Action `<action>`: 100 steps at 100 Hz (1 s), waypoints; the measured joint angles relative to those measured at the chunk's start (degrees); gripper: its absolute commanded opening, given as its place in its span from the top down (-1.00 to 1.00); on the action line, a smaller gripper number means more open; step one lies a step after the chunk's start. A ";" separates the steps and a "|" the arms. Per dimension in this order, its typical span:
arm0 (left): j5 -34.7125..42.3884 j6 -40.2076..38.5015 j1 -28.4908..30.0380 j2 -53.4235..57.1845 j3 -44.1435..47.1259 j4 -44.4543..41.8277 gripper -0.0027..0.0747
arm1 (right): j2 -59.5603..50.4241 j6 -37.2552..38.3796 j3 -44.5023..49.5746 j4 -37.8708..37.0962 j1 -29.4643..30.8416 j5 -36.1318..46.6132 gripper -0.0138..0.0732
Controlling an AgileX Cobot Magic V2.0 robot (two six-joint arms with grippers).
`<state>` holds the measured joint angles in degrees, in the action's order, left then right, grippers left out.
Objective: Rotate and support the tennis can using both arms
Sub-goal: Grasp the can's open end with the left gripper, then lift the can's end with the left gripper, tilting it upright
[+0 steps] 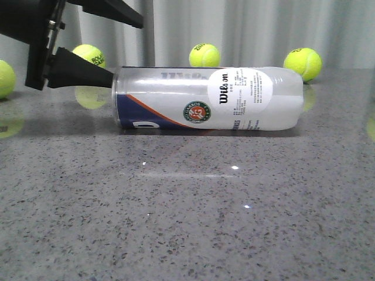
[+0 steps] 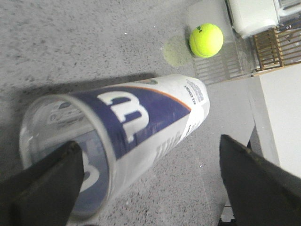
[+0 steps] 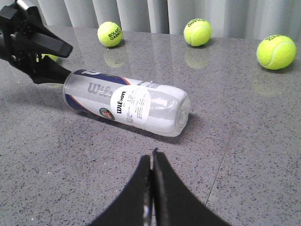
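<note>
Lying position: the tennis can (image 1: 208,98) rests on its side on the grey surface (image 1: 187,222), toward the far edge, its open mouth pointing to the left edge and its rounded closed end to the right edge.
Left pincer (image 2: 150,181): spread wide at the can's mouth; one finger (image 1: 82,75) sits at or just inside the rim, the other is well clear outside the wall. It is not yet pinching anything.
Right pincer (image 3: 152,181): fingers pressed together, holding nothing, hanging over the near part of the surface and well apart from the can.
Step in hand: as I judge it, seating the left grip on the rim before the can is swung upright.
Doing it well: close on the wall squarely, one finger inside and one outside, deep enough that the thin clear plastic does not buckle or slip out.
Support: the right pincer should come beside the closed end to steady it, since a round can rolls readily on this smooth surface.
Nearby: tennis balls (image 1: 204,55) lie along the far edge behind the can; keep the swing clear of them.
Hidden: whether the inner finger touches the rim cannot be told.
</note>
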<state>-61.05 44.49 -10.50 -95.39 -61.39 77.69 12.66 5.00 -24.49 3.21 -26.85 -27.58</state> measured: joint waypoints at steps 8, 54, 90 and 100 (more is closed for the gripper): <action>0.00 0.00 -0.94 -1.45 -0.92 0.45 -0.47 | 0.00 0.00 0.00 0.00 0.00 0.00 0.81; -4.70 2.53 -2.26 -4.14 -1.42 3.66 0.53 | 0.00 0.00 0.00 0.00 0.00 0.00 0.81; -6.60 4.26 -2.26 -4.14 -1.42 9.28 0.99 | 0.00 0.00 0.00 0.00 0.00 0.00 0.81; -6.41 6.26 -2.26 -3.50 -1.42 10.07 0.99 | 0.00 0.00 0.00 0.00 0.00 0.00 0.81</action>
<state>-67.46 50.75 -12.76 -98.89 -62.81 87.77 12.66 5.00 -24.49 3.21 -26.85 -27.58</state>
